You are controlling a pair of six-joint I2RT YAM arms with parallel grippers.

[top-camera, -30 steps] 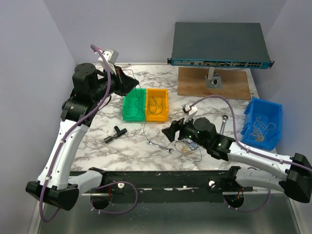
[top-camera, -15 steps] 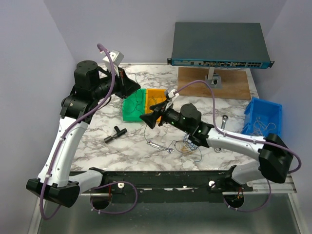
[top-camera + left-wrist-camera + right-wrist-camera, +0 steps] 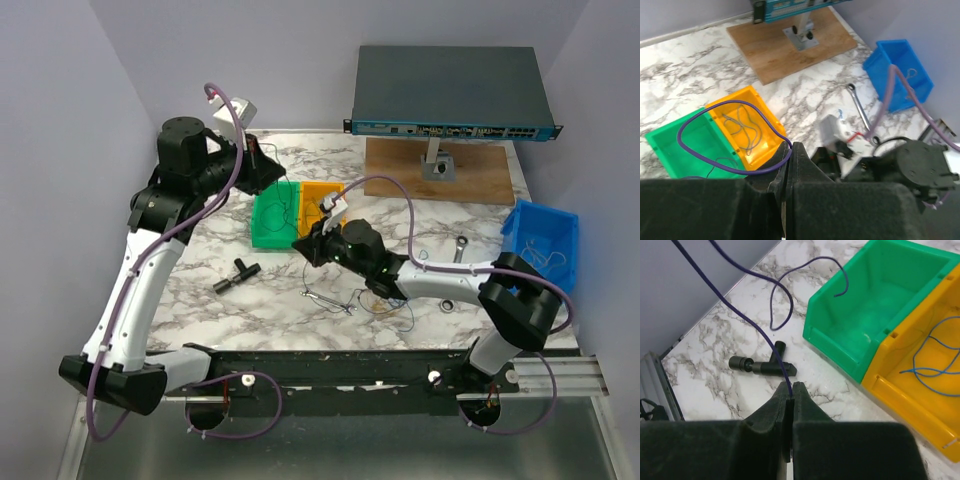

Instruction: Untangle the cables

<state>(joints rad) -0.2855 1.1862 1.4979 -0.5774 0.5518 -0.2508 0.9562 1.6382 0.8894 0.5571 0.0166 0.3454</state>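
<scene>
The purple wire (image 3: 680, 140), hair-thin, limp and light, loops between the left gripper (image 3: 791, 150) and right gripper (image 3: 791, 389). Both are pinched shut on it near the green bin (image 3: 840, 350). The remaining tangle (image 3: 380, 300) lies on the table. The wire probably slips easily, so it is best pinched near an end.

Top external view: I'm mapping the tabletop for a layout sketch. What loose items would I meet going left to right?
black T-fitting → green bin → orange bin → cable pile → wrench → blue bin
</scene>
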